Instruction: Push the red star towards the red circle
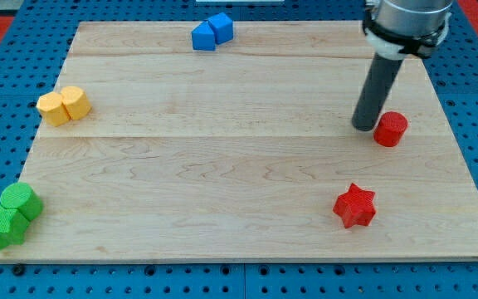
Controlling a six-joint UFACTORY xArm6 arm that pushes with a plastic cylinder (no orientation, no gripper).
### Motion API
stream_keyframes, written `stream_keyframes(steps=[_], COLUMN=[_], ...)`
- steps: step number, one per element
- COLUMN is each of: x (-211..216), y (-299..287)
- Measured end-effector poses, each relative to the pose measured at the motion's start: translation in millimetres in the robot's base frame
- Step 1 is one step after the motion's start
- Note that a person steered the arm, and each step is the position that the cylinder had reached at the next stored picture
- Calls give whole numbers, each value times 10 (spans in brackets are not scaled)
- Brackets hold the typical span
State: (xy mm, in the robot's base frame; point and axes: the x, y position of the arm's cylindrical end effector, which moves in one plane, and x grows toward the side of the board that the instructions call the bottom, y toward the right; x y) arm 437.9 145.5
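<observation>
Your tip sits just left of the red circle, seemingly touching; the red star lies below, slightly left, unpushed. No claw exists to judge.

The arm's grey housing is cut off by the view's top edge, so only its lower part shows. The blue pair, yellow pair and green pair press together, blurring individual shapes.
</observation>
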Motion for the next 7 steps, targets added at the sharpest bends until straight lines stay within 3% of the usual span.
stream_keyframes(steps=[1,3,4,5,6,7], x=[834,1348,1776,1364,1258,1380], y=[-131,-1485,-1023,-377,69,-183])
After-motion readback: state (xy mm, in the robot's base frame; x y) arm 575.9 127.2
